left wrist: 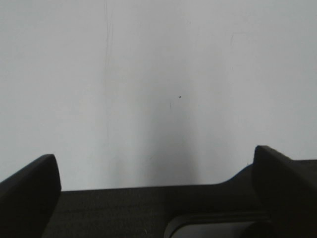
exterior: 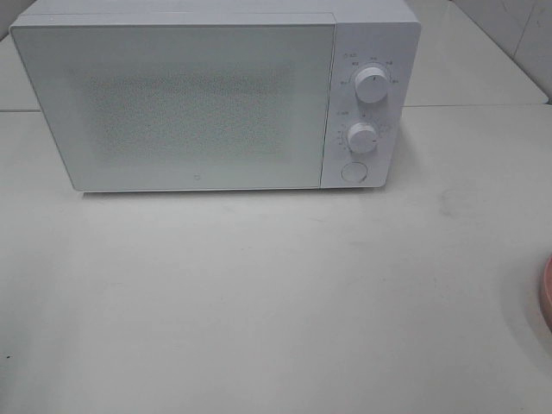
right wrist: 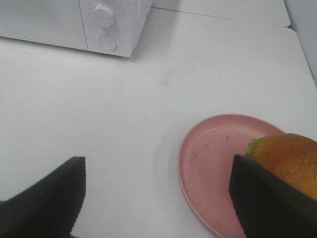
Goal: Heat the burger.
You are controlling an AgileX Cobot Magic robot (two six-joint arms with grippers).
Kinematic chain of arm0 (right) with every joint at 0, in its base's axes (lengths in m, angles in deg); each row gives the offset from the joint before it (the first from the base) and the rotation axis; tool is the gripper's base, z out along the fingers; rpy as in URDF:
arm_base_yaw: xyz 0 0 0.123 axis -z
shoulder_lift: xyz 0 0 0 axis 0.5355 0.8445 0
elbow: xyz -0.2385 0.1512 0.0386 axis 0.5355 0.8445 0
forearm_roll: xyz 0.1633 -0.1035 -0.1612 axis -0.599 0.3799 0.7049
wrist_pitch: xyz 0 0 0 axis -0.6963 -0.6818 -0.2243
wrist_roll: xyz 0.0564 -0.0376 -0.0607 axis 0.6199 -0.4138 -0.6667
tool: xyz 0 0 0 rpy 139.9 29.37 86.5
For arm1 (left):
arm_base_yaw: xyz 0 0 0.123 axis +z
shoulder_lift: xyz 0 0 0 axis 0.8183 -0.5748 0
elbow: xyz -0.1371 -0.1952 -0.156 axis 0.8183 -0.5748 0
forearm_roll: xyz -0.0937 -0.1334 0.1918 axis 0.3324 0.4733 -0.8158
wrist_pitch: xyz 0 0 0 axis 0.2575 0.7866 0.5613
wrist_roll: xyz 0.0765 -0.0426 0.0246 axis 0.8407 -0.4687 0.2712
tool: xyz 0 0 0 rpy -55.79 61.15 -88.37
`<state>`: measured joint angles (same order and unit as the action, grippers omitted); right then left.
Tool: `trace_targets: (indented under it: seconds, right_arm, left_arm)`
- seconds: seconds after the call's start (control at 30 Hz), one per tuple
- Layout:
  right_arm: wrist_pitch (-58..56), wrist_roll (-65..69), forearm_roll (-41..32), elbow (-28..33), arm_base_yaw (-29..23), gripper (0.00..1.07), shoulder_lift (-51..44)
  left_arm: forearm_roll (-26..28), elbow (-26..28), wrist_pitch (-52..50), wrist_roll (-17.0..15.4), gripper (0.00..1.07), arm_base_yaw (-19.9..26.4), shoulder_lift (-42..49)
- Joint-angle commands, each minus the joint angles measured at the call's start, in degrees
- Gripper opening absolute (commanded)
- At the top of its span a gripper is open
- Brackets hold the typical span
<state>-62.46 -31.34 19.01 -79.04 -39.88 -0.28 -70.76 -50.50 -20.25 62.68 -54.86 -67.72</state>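
Observation:
The burger (right wrist: pixel 290 156), with a golden-brown bun and a bit of green lettuce, sits on the round pink plate (right wrist: pixel 208 158) in the right wrist view, partly hidden behind one dark finger (right wrist: pixel 257 193). My right gripper (right wrist: pixel 158 166) is open, hovering above the table and the plate's edge; only table and plate show between its fingers, and the burger lies just outside them. My left gripper (left wrist: pixel 154 154) is wide open over bare white table. Neither gripper shows in the high view, where only a sliver of the plate (exterior: pixel 548 289) appears at the right edge.
A white microwave (exterior: pixel 216 99) stands at the back of the table with its door shut. Two knobs (exterior: pixel 371 86) and a round button (exterior: pixel 354 172) are on its right panel. The microwave (right wrist: pixel 99 22) also shows in the right wrist view. White tabletop (exterior: pixel 276 302) stretches in front.

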Motion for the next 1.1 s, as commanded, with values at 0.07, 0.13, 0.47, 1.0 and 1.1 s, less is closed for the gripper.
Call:
trace_targets:
  seconds: [0.07, 0.13, 0.47, 1.0, 1.1]
  right_arm:
    - [-0.1, 0.3, 0.1, 0.2, 0.2, 0.76, -1.5]
    - [-0.1, 0.3, 0.1, 0.2, 0.2, 0.76, -1.5]
    - [-0.1, 0.3, 0.1, 0.2, 0.2, 0.76, -1.5]
    - [-0.1, 0.3, 0.1, 0.2, 0.2, 0.76, -1.0]
    - [-0.1, 0.3, 0.1, 0.2, 0.2, 0.76, -1.0]
  left_arm:
    - [0.5, -0.3, -0.9, 0.2, 1.03, 0.2, 7.5]
    - [0.5, -0.3, -0.9, 0.2, 1.03, 0.2, 8.8]
    - [0.5, -0.3, -0.9, 0.2, 1.03, 0.2, 23.7]
    - [0.5, -0.4, -1.0, 0.1, 1.03, 0.2, 28.7]
    - [0.5, -0.4, -1.0, 0.1, 1.03, 0.2, 28.7]
